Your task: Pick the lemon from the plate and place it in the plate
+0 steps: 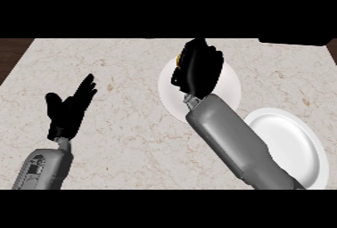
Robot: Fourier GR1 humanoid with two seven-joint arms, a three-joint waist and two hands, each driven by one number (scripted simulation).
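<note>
Marble counter (132,133) fills the view, pale with tan veining, a dark strip of floor or wall showing at 9–10 o'clock past its edge. Right forearm (230,142) is the biggest moving thing, coming in from 5 o'clock and angling up toward 12, so it crosses between the two plates and covers part of each. Near plate (296,147), white with a raised rim, sits at 4 o'clock with nothing seen on it; judged to be the drop target since it lies close to the arm's return path. Far plate (230,87), flat and white, sits at 1 o'clock just up-left of the near one, rims close together, contact hidden by the arm. Right hand (196,67) sits over the far plate's upper left part, fingers curled downward around something; a small yellow sliver at its upper left edge is the lemon (178,59), so the hand reads as closed on the lemon, still over the source plate. Whether it's lifted off the plate can't be told. Step judged: grasp made, carry to the 4 o'clock plate is next. Left hand (69,111) at 9 o'clock, fingers straight and up, resting apart from everything, out of the way.
</note>
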